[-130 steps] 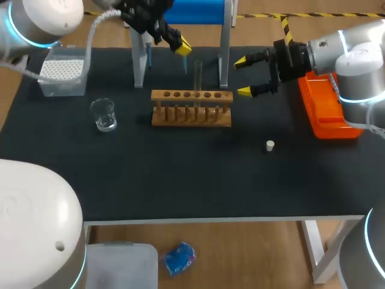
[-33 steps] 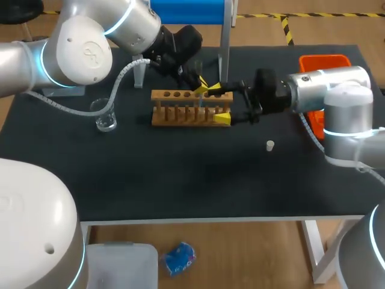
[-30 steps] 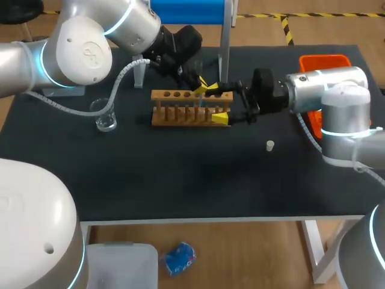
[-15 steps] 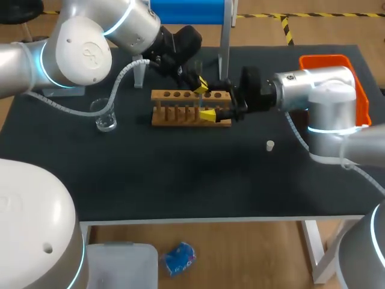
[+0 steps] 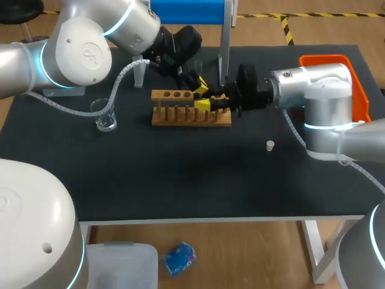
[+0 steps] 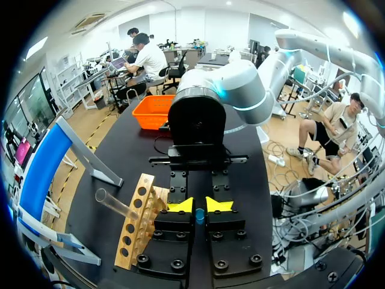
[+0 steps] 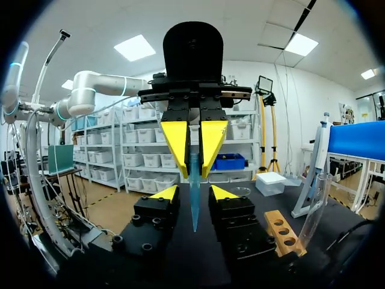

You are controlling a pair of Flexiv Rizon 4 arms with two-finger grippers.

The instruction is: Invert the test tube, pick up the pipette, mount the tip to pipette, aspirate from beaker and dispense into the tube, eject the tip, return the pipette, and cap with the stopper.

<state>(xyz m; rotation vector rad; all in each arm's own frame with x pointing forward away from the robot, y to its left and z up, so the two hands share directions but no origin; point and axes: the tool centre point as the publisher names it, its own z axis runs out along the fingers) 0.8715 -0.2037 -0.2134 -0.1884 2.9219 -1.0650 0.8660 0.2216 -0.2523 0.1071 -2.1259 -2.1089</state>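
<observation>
Currently, left end effector (image 6: 200, 206): clenched on a translucent blue tapered plastic pipette tip (image 7: 194, 205), near the wooden test-tube rack (image 5: 189, 116).
Right end effector (image 7: 194, 192): released, its 2 fingers flanking the tip's point, apart from it.
Handling: probably light, thin-walled, slippery; grip the wider upper part gently.

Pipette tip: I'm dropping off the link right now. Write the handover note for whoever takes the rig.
Left gripper: shut on the blue pipette tip.
Right gripper: open, with a finger on either side of the tip, not touching it.
Pipette on its stand. Test tube leaning mouth-up in the wooden rack. Beaker and stopper on the table.
Done: tip picked up. Whether the tube has been inverted cannot be told.
Left: take pipette, mount tip, aspirate, dispense, eject, return, cap.
</observation>
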